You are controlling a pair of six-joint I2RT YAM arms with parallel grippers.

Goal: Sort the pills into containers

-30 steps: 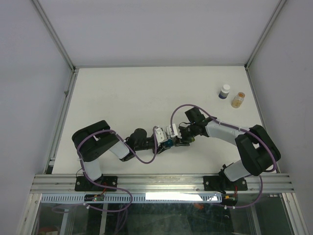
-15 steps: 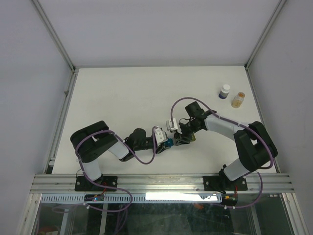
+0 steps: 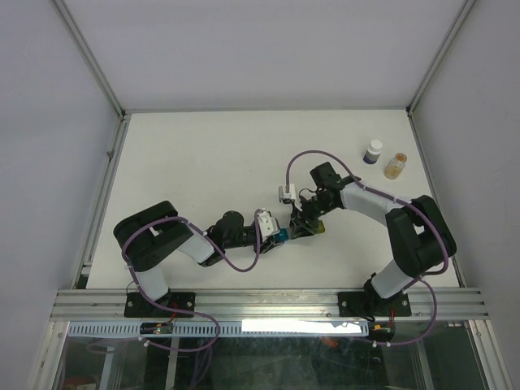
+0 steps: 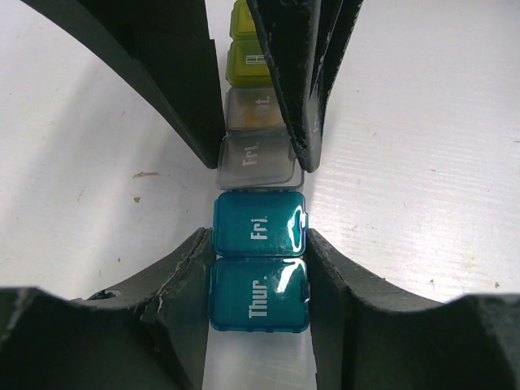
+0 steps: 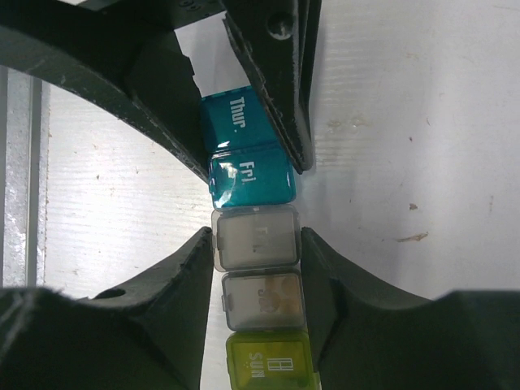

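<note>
Right arm (image 3: 370,205) wrist swung toward 12 o'clock since a second ago | left gripper (image 4: 258,244) clamps teal end of translucent multicoloured plastic cell strip (image 4: 260,292), 5 o'clock on white table (image 3: 203,162) | right gripper (image 5: 257,244) clamps grey cells

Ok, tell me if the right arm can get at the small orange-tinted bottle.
Probably yes: nothing stands directly between the right hand and the orange-tinted bottle, though that hand straddles the pill organiser.

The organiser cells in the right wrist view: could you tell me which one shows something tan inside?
The grey cell touching the yellow-green cell: a tan smudge shows through its lid; the other grey cell and the teal cells look plain.
</note>
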